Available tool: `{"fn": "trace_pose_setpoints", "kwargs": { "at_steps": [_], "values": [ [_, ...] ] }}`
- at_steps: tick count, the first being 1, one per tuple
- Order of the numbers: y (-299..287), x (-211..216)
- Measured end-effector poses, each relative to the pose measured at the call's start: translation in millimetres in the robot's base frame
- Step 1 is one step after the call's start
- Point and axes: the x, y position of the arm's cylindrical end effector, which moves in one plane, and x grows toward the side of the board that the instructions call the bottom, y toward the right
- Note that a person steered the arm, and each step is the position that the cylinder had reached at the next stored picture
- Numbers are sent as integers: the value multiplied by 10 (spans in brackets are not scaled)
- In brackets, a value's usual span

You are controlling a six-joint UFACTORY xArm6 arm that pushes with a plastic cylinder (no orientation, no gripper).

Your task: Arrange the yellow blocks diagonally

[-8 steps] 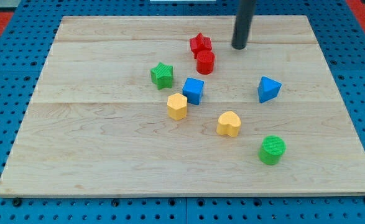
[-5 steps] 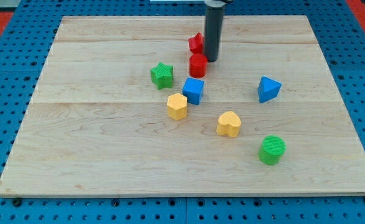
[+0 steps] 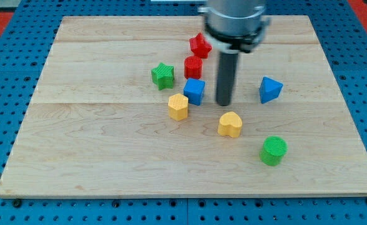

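we carry no fingers here, only a straight dark rod, so there is nothing to stand apart or together; our tip (image 3: 224,103) rests on the wooden tabletop (image 3: 95,150) in the middle of the blocks. no brand, label or writing can be read on anything.

just toward the view's bottom from our tip, near but apart, sits the yellow heart block (image 3: 230,124), a warm orange-yellow piece with two rounded lobes. toward the view's left and a little lower lies the yellow hexagon block (image 3: 178,107), the same colour, with flat faceted sides. the two yellow blocks are well apart, the heart lower and further to the view's right.

close on our tip's left is the blue cube (image 3: 194,91), almost touching the yellow hexagon block. up and left of our tip stand the red cylinder (image 3: 193,67) and, above it, the red star (image 3: 200,45). further left is the green star (image 3: 162,75). to our right sits the blue triangular block (image 3: 270,89), and down to the right, past the heart, the green cylinder (image 3: 273,150).
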Motion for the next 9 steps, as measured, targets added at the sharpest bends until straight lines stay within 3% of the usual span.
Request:
{"fn": "trace_pose_setpoints", "kwargs": {
  "at_steps": [2, 4, 5, 6, 7, 8, 9],
  "values": [
    [102, 427],
    [-1042, 826],
    [-1451, 695],
    [-1628, 241],
    [-1370, 102],
    [-1027, 273],
    [-1088, 403]
  ]
}}
